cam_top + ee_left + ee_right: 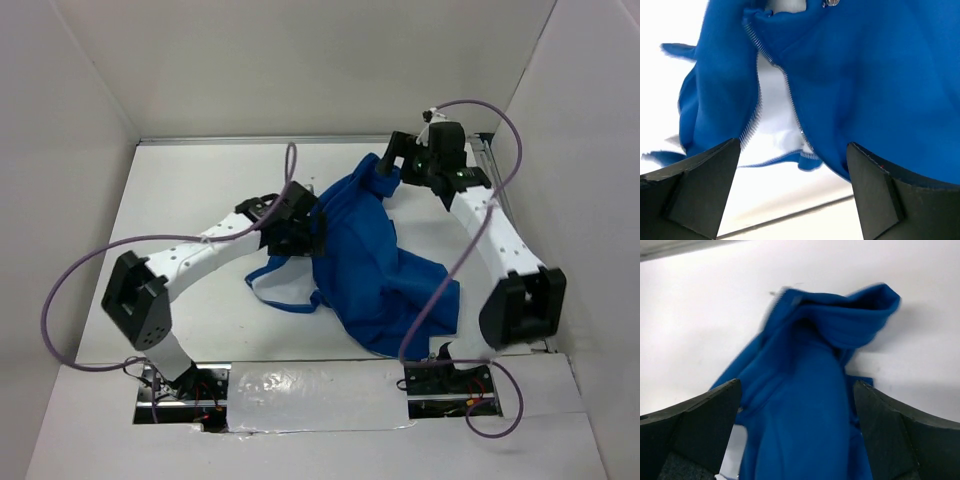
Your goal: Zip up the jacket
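I see the jacket [370, 265] royal blue, its lining [774, 107] white, its zipper [754, 117] silvery; the tabletop [180, 200] is white, the left gripper [792, 150] and right gripper [797, 387] black.

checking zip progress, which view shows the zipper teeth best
Left wrist: the zipper teeth lie in two rows, apart, over white lining. Top external shows only the crumpled jacket; right wrist, blurred blue folds.

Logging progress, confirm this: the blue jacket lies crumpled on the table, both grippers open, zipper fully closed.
Not closed: left wrist view shows the zipper parted over white lining. Rest correct: blue jacket crumpled on the table, left gripper and right gripper open.
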`<state>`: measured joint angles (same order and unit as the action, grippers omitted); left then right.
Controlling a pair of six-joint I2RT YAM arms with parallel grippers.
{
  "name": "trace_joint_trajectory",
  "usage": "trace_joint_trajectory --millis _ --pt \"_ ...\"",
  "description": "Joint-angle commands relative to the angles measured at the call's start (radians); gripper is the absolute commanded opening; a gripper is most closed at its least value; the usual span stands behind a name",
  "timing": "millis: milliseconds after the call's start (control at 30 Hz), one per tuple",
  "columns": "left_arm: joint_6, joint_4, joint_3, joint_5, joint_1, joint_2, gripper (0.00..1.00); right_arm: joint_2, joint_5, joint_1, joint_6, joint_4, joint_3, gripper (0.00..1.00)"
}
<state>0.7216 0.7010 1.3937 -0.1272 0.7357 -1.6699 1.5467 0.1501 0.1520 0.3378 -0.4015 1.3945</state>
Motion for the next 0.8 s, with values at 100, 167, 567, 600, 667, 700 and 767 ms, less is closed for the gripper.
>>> trace_joint_trajectory --millis 100,167,567,600,667,700,767 --pt "0.119 0.026 -0.171 0.070 -0.146 0.327 0.99 -0.187 -0.075 0.196 -0.033 -0.025 -0.147 1.00" --pt "0.153 0.057 -0.249 0.083 -0.222 0.418 0.99 -0.188 -0.107 0.280 0.038 -0.036 -0.172 1.00" --pt "0.200 0.032 -0.475 0.201 -0.527 0.453 0.99 0.245 -0.510 0.632 0.104 -0.204 0.053 1.00" --pt "0.196 0.023 -0.479 0.205 -0.533 0.449 0.99 0.272 -0.546 0.644 0.109 -0.210 0.076 1.00" --pt "0.176 -0.018 -0.501 0.221 -0.555 0.443 0.99 0.352 -0.613 0.662 0.139 -0.226 0.135 1.00" --pt "0.168 -0.032 -0.512 0.230 -0.565 0.437 0.99 0.375 -0.627 0.664 0.164 -0.235 0.153 1.00" --pt "0.151 -0.066 -0.522 0.248 -0.593 0.432 0.99 0.446 -0.673 0.666 0.185 -0.249 0.199 0.99"
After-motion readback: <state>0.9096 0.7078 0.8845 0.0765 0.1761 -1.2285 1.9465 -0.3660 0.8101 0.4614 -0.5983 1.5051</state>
